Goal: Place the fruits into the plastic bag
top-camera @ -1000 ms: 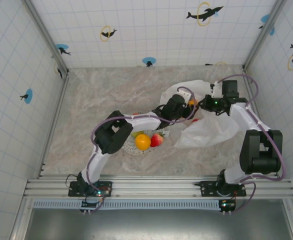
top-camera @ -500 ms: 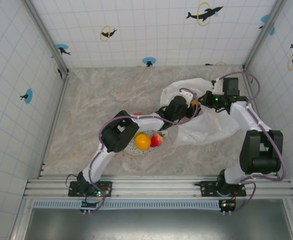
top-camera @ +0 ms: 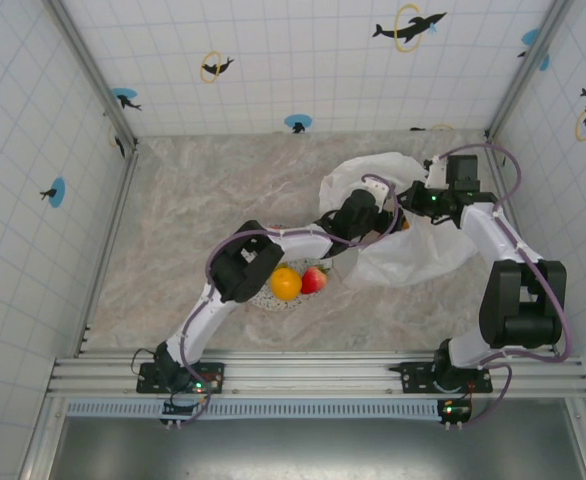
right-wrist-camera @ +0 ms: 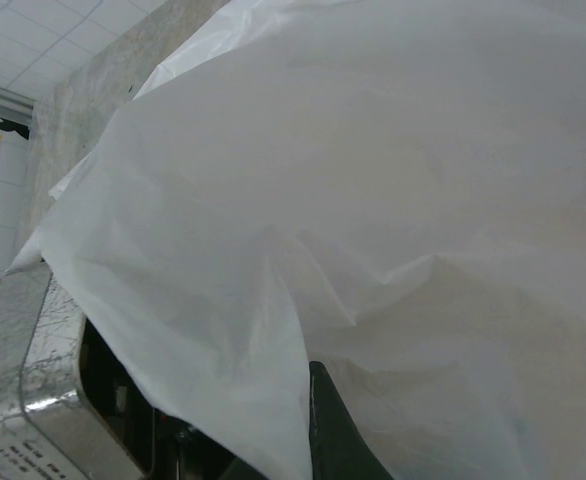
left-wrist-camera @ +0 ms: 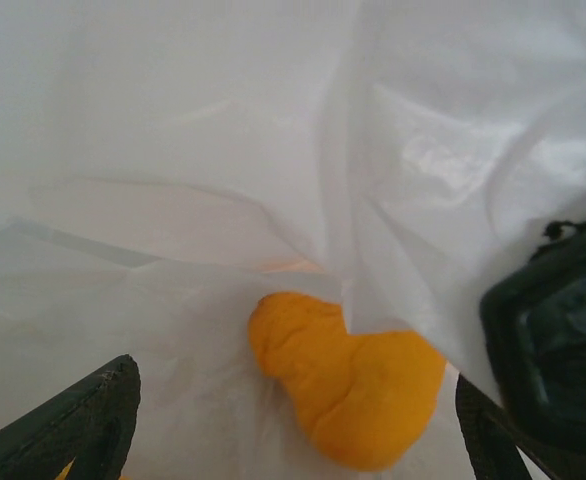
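plastic bag, orange fruit inside

The plate lies left of the plastic bag — one fruit and a second fruit side by side on it — a third fruit inside the bag.

Place: a robot test cell in a lab, not a home or a shop.
Walls: white gridded panels on three sides, dotted with dolphin-and-ring stickers.
Frame: bare aluminium corner posts and a slotted aluminium rail along the near edge.
Floor: a grey marble-patterned tabletop.
Machines: two black-and-white cabled robot arms bolted to that rail.
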Action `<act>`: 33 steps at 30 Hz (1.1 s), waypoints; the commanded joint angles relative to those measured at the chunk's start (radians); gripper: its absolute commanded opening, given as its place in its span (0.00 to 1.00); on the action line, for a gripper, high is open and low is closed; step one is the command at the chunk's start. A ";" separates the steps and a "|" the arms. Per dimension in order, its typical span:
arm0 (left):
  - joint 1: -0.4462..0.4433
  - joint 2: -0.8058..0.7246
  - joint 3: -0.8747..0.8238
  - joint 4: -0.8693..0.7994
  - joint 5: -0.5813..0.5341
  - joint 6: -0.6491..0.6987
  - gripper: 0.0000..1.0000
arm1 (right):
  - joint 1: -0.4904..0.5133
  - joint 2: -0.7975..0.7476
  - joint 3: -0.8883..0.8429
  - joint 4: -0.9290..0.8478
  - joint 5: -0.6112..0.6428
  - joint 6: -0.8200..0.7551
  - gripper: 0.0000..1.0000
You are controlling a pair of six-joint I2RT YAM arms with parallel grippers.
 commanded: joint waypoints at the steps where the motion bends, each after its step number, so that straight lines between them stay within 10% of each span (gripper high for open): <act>1: 0.010 -0.077 -0.033 -0.053 0.020 0.011 0.85 | -0.020 -0.015 0.001 0.026 -0.019 -0.009 0.00; 33: 0.011 -0.733 -0.569 -0.183 0.196 -0.097 0.72 | -0.057 -0.001 -0.046 0.023 -0.024 -0.073 0.00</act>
